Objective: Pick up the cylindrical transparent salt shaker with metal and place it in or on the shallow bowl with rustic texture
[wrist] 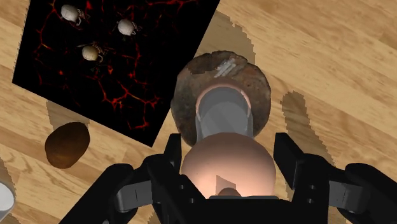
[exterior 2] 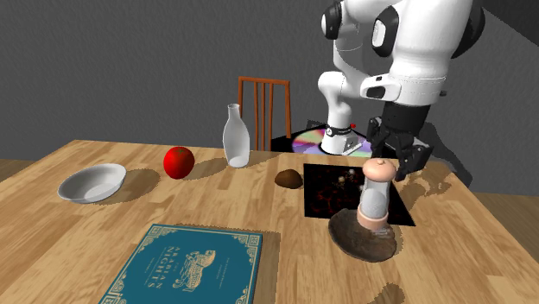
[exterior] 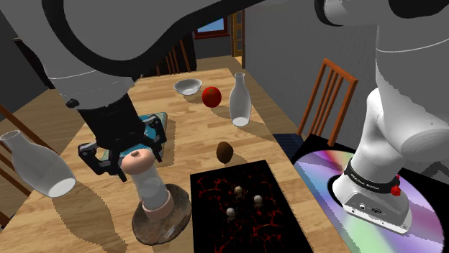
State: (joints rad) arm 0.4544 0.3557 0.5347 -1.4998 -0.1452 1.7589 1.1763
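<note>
1. The salt shaker (exterior: 149, 188) stands upright in the brown bowl (exterior: 169, 224) on the table (exterior: 194, 122), so the step in hand looks like the release.
2. The gripper (wrist: 229, 167) has its fingers (wrist: 287, 159) spread, flanking the pinkish cap without seeming to squeeze it.
3. Draw straight up along the shaker's axis. Any sideways drift could catch the cap and topple the shaker out of the shallow bowl.

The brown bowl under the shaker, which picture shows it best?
The wrist view: it looks down on the bowl, its rough round rim up close, though the shaker standing in it hides the middle. The shoulder view and the second exterior view show the bowl from the side, farther off.
</note>
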